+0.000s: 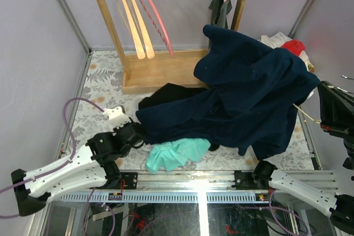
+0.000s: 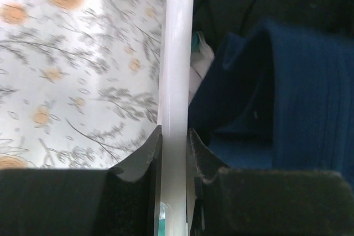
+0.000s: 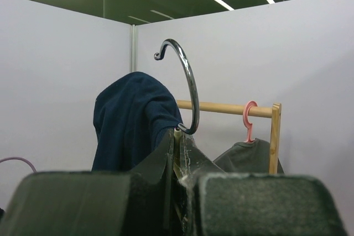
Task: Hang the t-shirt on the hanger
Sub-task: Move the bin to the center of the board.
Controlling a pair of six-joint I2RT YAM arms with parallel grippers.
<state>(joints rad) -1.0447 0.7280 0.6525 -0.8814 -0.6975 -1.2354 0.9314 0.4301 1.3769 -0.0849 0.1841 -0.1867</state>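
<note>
The navy t-shirt (image 1: 249, 92) hangs in a big drape from the raised right side down to the table at the left. It also shows in the left wrist view (image 2: 287, 81) and the right wrist view (image 3: 133, 120). My right gripper (image 1: 323, 111) (image 3: 178, 136) is shut on the neck of the cream hanger (image 1: 307, 116), just under its metal hook (image 3: 191, 92). My left gripper (image 1: 134, 132) (image 2: 174, 136) is low at the shirt's left edge, shut on a pale straight strip (image 2: 176, 53) that is not part of the hanger. Most of the rest of the hanger is hidden under the shirt.
A wooden rack (image 1: 160, 73) stands at the back with light-wood hangers (image 1: 135, 26), a pink hanger (image 1: 157, 17) and a grey-green top (image 1: 221, 4). A black garment (image 1: 166, 93) and a teal cloth (image 1: 171, 156) lie by the shirt. White and red clothes (image 1: 287, 42) lie at the back right.
</note>
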